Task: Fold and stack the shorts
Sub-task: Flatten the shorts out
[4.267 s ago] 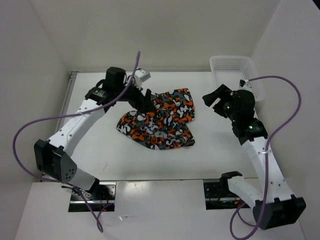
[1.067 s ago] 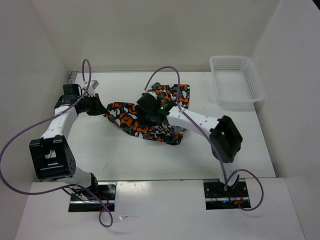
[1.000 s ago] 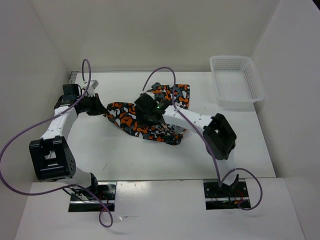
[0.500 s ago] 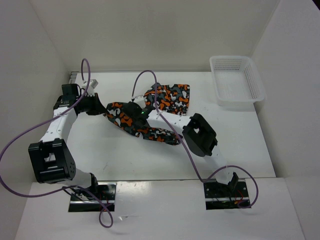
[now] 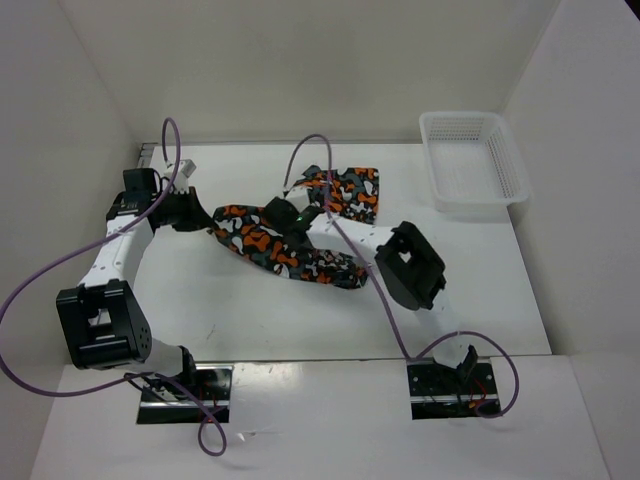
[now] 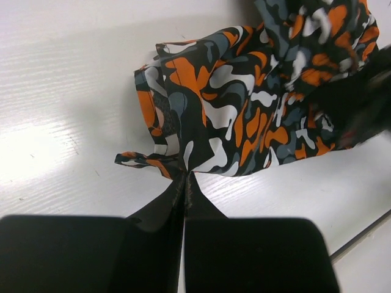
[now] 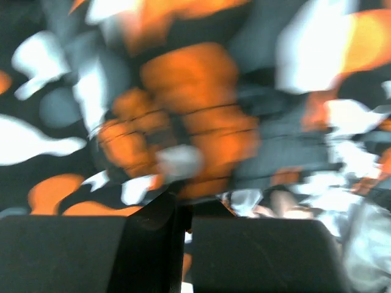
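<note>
The shorts [image 5: 250, 232], printed in orange, grey, black and white blotches, lie stretched out on the white table [image 5: 250, 310]. My left gripper [image 5: 206, 218] is shut on their left corner; in the left wrist view the closed fingertips [image 6: 185, 175] pinch a bunched edge of the shorts [image 6: 244, 110]. My right gripper [image 5: 272, 210] sits on the middle of the shorts. In the right wrist view, which is blurred, its jaws [image 7: 183, 204] are closed with the shorts [image 7: 183, 91] caught between them.
A white mesh basket [image 5: 470, 160] stands at the back right. The right arm's elbow [image 5: 410, 265] hangs over the table just right of the shorts. Purple cables loop above both arms.
The right arm swung in from the right onto the shorts, and its jaws have just closed on the cloth. The left gripper has pulled its corner leftward and now holds still.
</note>
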`<state>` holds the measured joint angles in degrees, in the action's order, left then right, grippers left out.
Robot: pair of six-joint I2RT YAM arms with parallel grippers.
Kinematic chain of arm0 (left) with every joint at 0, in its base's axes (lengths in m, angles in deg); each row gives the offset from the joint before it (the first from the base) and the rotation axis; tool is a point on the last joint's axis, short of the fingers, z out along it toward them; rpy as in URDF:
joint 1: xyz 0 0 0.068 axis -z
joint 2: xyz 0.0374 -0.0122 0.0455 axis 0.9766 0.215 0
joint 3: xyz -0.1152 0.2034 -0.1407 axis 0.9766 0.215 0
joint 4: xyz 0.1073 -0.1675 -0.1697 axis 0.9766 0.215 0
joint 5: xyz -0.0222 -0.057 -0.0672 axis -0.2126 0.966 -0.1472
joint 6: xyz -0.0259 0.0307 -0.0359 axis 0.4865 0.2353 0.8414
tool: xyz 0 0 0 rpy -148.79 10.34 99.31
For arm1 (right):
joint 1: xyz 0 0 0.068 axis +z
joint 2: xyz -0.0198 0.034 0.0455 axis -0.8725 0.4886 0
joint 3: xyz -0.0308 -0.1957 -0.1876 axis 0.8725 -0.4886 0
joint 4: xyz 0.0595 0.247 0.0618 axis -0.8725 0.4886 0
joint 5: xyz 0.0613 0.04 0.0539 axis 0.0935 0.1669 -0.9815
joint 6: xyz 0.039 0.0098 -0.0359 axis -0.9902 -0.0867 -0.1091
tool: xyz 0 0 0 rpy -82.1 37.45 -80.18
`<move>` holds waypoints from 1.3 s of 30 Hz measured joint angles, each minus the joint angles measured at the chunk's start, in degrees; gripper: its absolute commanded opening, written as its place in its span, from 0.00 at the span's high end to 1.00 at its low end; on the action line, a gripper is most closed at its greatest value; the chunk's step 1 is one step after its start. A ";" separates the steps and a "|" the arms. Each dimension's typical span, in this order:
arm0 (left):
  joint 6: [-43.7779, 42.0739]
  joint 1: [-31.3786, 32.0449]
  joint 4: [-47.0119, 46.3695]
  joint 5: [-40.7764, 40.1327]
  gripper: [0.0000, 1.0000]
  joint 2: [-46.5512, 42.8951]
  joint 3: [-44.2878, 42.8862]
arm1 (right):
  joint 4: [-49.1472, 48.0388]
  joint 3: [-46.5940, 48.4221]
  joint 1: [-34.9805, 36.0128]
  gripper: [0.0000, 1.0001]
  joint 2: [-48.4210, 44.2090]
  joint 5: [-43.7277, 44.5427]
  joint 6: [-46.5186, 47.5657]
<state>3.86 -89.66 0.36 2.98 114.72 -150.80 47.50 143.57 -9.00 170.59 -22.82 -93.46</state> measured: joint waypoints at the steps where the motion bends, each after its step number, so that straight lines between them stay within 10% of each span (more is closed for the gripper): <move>1: 0.02 0.00 0.13 -0.02 1.00 0.00 0.00 | -0.13 -1.51 -1.68 1.00 -2.19 -1.66 0.09; 9: 0.02 0.00 0.98 -0.39 1.00 0.20 -0.15 | -5.09 -11.93 -28.70 0.98 -27.47 -16.00 0.42; 15: 0.00 0.00 0.98 -1.49 0.98 1.55 -0.31 | -7.76 -23.17 -32.35 0.43 -32.20 -21.49 -2.25; 17: -0.02 0.00 0.98 -1.79 0.83 1.97 -0.35 | -7.23 -26.03 -32.24 0.20 -32.13 -22.84 -2.99; 18: 0.07 0.00 1.05 -1.99 0.44 2.16 -0.42 | -7.04 -26.67 -32.24 0.15 -32.17 -23.12 -3.58; 19: -0.24 0.00 1.16 -2.19 0.26 2.27 -0.57 | -7.06 -27.02 -32.30 0.07 -32.46 -23.28 -3.72; 21: -0.13 0.00 1.73 -2.95 0.02 2.51 -1.49 | -7.10 -27.61 -32.72 0.06 -34.12 -23.67 -4.13; 28: -0.04 -1.05 3.72 -9.68 0.00 2.32 -5.88 | -6.97 -30.16 -37.42 0.16 -48.28 -24.98 -5.09; 33: 0.09 -3.37 1.55 -10.23 0.45 -1.42 3.87 | -7.72 -39.47 -37.35 0.29 -56.04 -30.14 -8.13; 35: 0.07 -3.45 1.22 -10.29 0.49 -4.15 10.45 | -7.74 -44.54 -37.05 0.34 -57.09 -32.09 -10.16; 39: -0.24 -3.28 1.57 -9.84 0.18 -7.91 19.12 | -6.51 -53.05 -36.61 0.43 -57.51 -35.17 -14.03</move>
<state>3.62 -92.94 1.94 -6.85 106.81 -131.67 40.98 90.53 -45.61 113.08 -57.99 -107.49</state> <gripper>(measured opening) 0.723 0.596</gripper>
